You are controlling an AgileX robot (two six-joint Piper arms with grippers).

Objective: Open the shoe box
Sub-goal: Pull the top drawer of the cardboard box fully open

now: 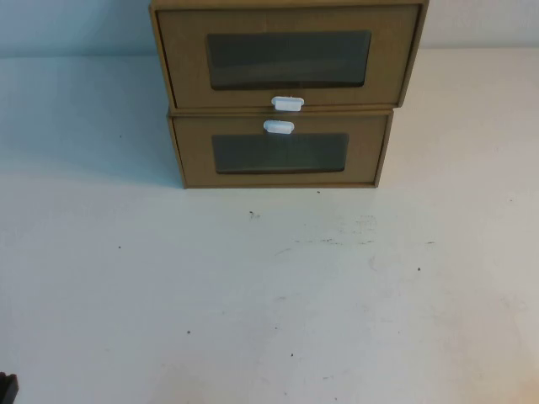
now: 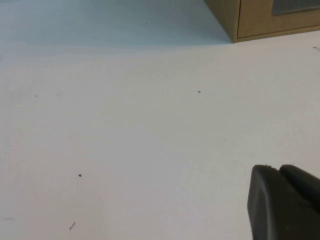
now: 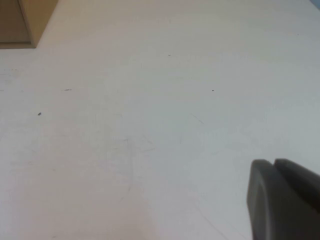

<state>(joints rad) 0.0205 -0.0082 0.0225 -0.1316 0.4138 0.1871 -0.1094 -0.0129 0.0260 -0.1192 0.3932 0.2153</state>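
Note:
Two brown cardboard shoe boxes stand stacked at the far middle of the white table. The upper box [image 1: 286, 55] and the lower box [image 1: 280, 151] each have a dark window and a small white handle, the upper handle [image 1: 287, 103] just above the lower handle [image 1: 279, 127]. Both fronts look closed. A corner of the lower box [image 2: 260, 20] shows in the left wrist view and also in the right wrist view as box corner [image 3: 25, 22]. My left gripper [image 2: 278, 169] is shut, empty, low over the table near its front left. My right gripper [image 3: 274, 162] is shut and empty, over bare table.
The white table [image 1: 269, 295] stretches wide in front of the boxes, marked only by small dark specks. A dark bit of the left arm [image 1: 7, 389] shows at the bottom left corner of the high view.

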